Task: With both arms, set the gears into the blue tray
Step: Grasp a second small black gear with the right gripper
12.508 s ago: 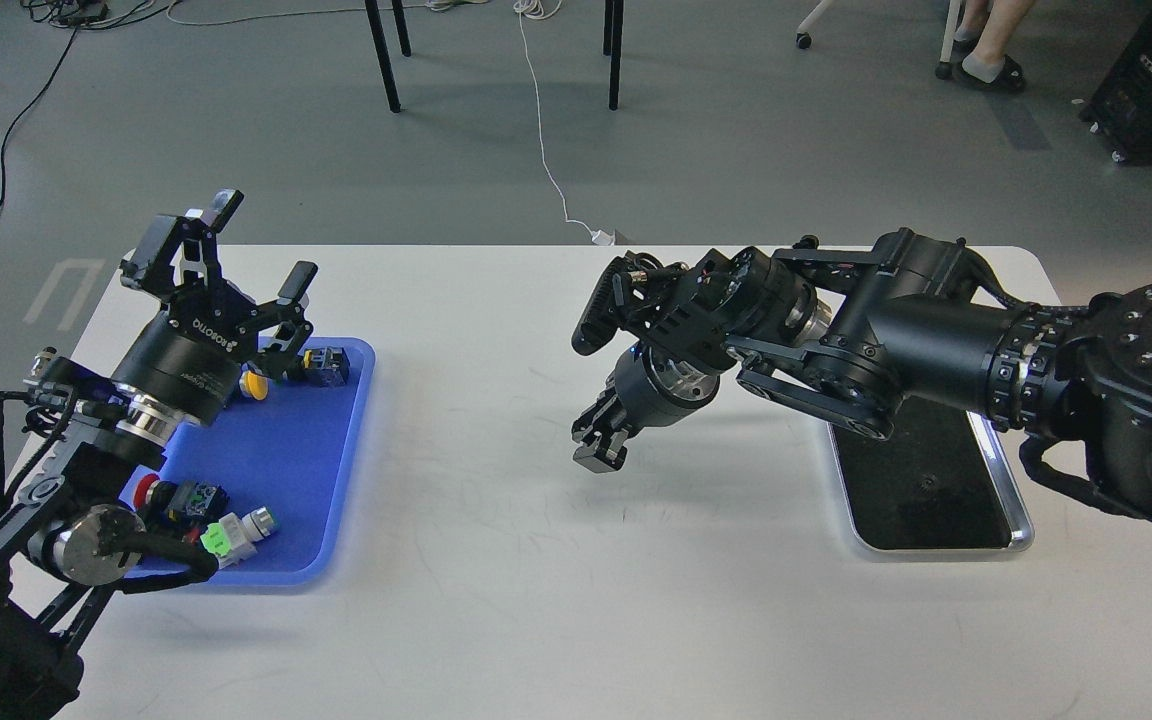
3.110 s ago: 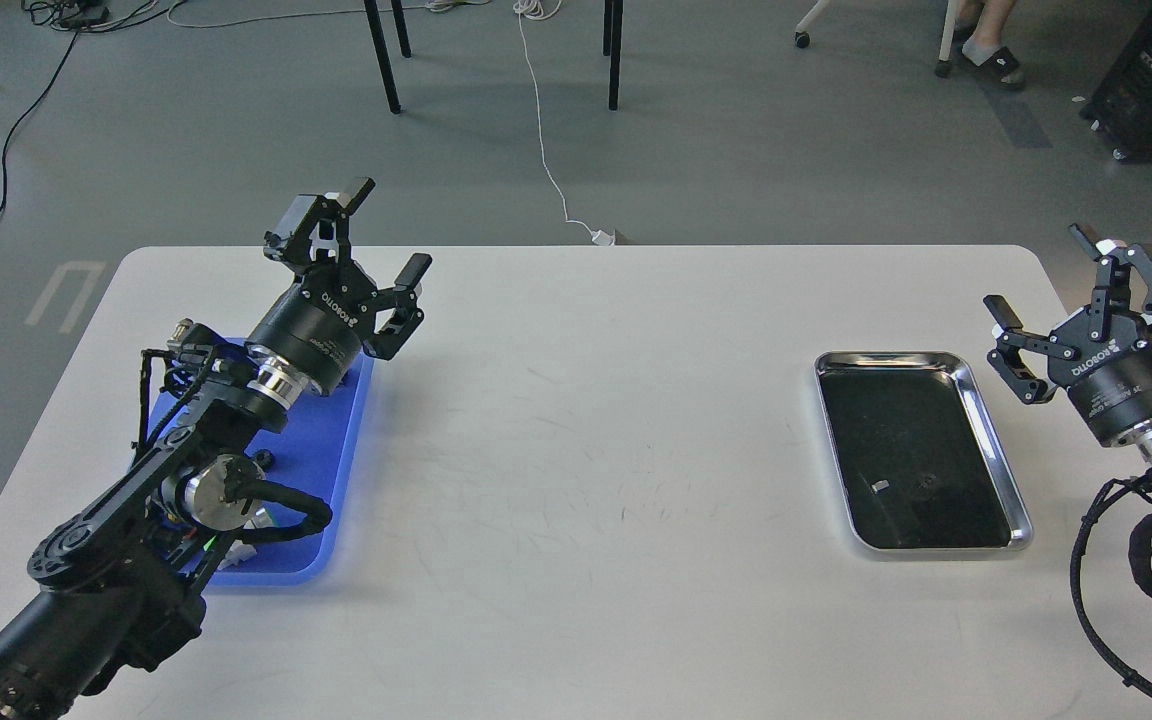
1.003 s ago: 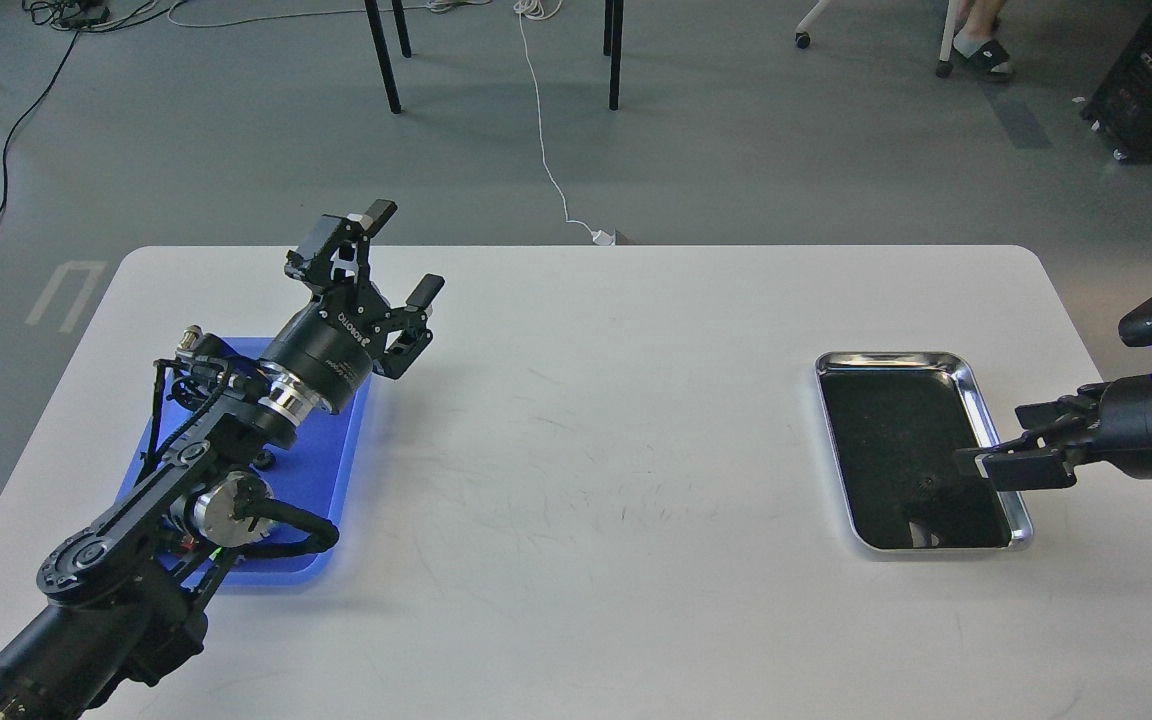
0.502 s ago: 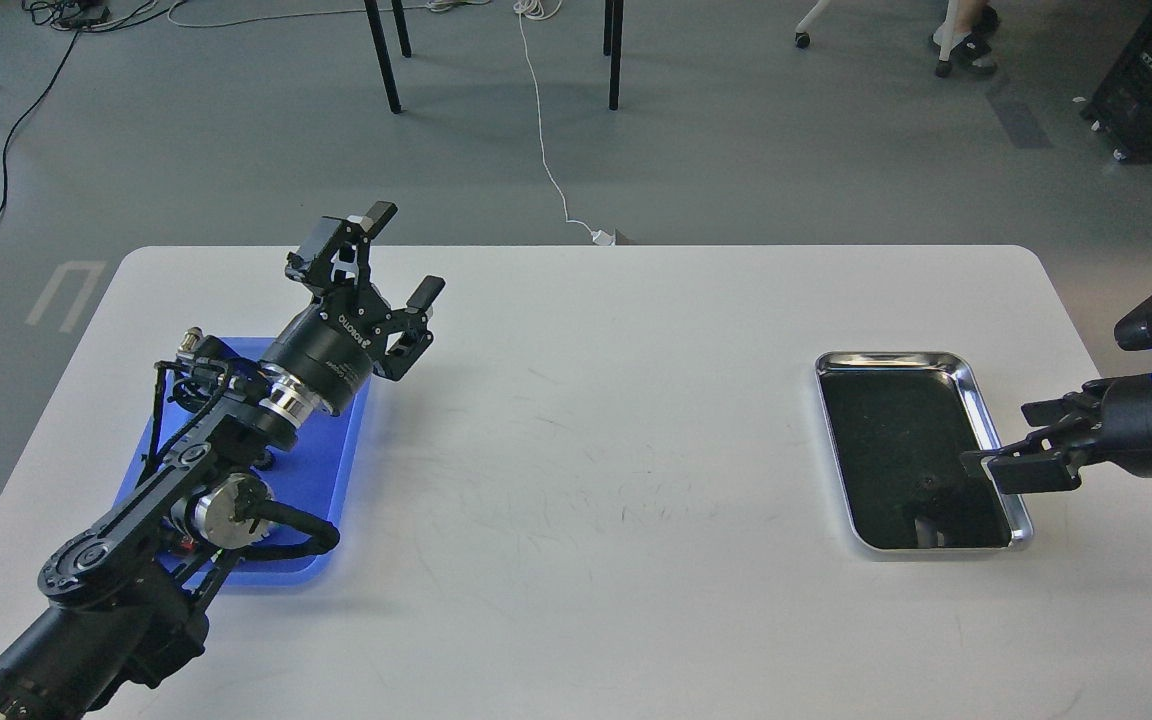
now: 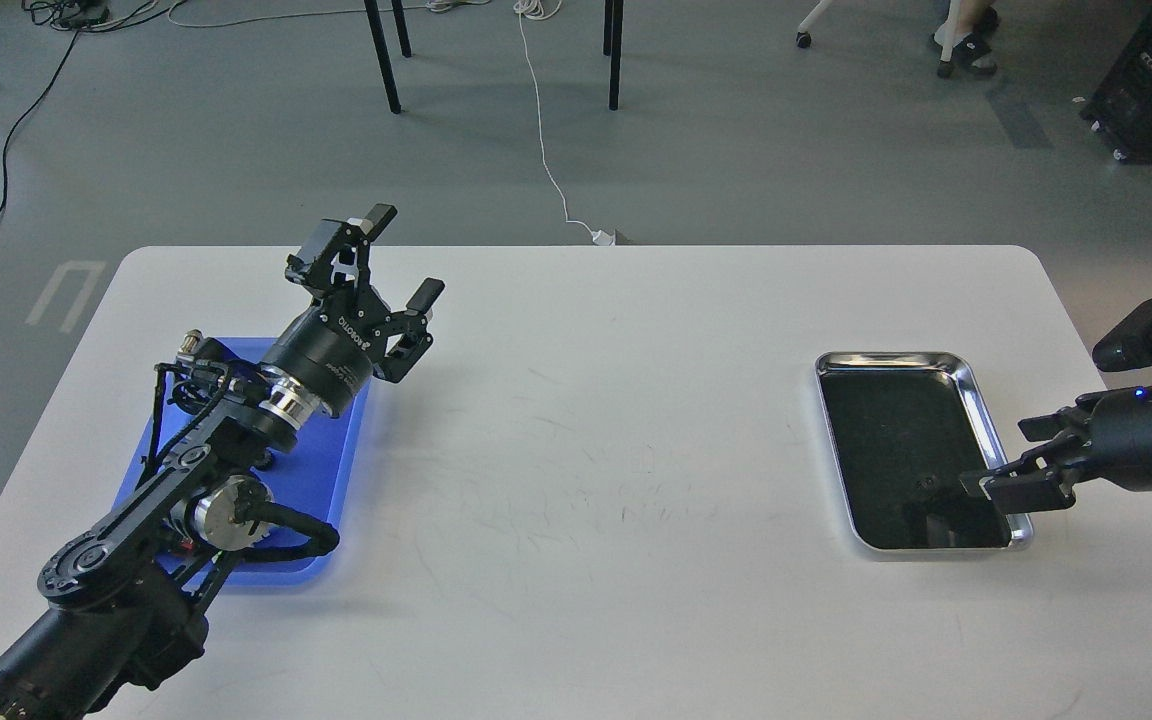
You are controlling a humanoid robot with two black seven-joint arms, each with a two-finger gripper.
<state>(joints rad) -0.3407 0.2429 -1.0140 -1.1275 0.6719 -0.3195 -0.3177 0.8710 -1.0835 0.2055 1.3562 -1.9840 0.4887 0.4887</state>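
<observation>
The blue tray (image 5: 331, 470) lies at the table's left, largely covered by my left arm. My left gripper (image 5: 402, 254) is open and empty, raised above the tray's far right corner. One small dark gear (image 5: 926, 483) lies faintly visible on the black floor of the steel tray (image 5: 976, 385) at the right. My right gripper (image 5: 1004, 458) reaches in from the right edge over that tray's near right rim, just right of the gear. Its fingers look open with nothing between them. A small black piece (image 5: 262, 461) shows in the blue tray beside the left arm; I cannot tell what it is.
Bits of coloured push-button switches (image 5: 188, 546) peek out under my left arm at the blue tray's near end. The white table (image 5: 586, 480) spreads between the two trays. Beyond its far edge are chair legs and a white cable on the floor.
My right gripper has risen slightly and shifted toward the near right corner of the steel tray. The left arm has sunk slightly and moved to the right.
</observation>
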